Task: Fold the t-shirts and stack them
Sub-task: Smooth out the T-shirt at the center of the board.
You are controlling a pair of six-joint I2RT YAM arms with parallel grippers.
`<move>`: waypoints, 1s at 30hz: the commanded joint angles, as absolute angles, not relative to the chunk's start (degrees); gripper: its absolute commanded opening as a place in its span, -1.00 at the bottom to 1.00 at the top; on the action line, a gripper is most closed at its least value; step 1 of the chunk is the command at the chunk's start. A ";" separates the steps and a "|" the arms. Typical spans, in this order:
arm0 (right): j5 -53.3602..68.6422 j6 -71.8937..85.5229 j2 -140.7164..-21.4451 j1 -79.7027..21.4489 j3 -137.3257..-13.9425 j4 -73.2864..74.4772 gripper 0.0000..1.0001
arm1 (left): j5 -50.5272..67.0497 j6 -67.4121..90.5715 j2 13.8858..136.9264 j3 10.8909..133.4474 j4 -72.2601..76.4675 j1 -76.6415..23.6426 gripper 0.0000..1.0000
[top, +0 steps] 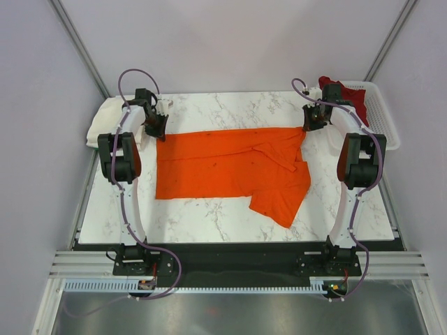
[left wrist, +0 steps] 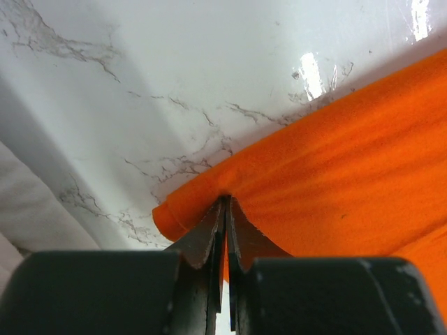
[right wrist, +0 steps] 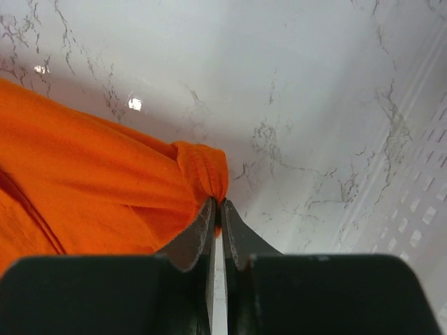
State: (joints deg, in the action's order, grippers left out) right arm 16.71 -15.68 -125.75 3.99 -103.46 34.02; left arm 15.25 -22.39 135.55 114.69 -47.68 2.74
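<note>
The bright orange t-shirt (top: 230, 167) lies spread across the middle of the marble table, one sleeve hanging toward the front right. My left gripper (top: 156, 129) is shut on its far left corner, and the wrist view shows the cloth edge (left wrist: 279, 181) pinched between the fingertips. My right gripper (top: 311, 120) is shut on the far right corner, a bunched fold (right wrist: 202, 171) in its tips. The dark red t-shirt (top: 347, 94) lies crumpled in the basket behind the right arm. The cream-white t-shirt (top: 105, 125) lies at the table's far left edge.
A white plastic mesh basket (top: 383, 115) stands at the far right of the table. Grey walls close in the back and sides. The arm bases sit along the near edge.
</note>
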 commanded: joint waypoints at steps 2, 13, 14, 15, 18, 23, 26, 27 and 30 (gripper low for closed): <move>14.59 -15.38 -123.22 5.01 -106.00 31.90 -0.77 | 10.72 -24.61 137.72 115.84 -47.02 2.82 -0.83; 20.65 -16.69 -124.36 4.83 -105.91 33.40 -0.91 | 10.63 -24.96 137.46 115.75 -47.11 1.58 -0.83; 20.57 -16.70 -124.37 4.83 -106.00 33.49 -0.95 | 10.63 -24.96 137.46 115.58 -47.20 1.50 -0.83; 20.13 -16.79 -124.37 4.92 -106.00 33.57 -0.95 | 10.63 -24.96 137.37 115.66 -47.11 1.41 -0.84; 21.52 -16.17 -124.63 4.92 -106.08 33.31 -0.56 | 10.64 -25.05 137.37 115.66 -47.11 1.23 -0.83; 24.52 -14.42 -126.99 4.66 -107.75 33.40 -0.10 | 10.20 -25.14 137.37 115.40 -47.02 0.88 -0.83; 24.96 -14.50 -128.23 4.57 -108.54 33.40 -0.16 | 9.84 -25.31 136.93 114.87 -47.11 0.79 -0.83; 25.05 -14.50 -128.49 4.57 -108.72 33.49 -0.19 | 9.76 -25.40 136.93 114.79 -47.02 0.70 -0.83; 25.66 -14.41 -129.55 4.57 -109.07 33.57 -0.28 | 9.32 -25.58 136.50 114.35 -47.11 0.70 -0.84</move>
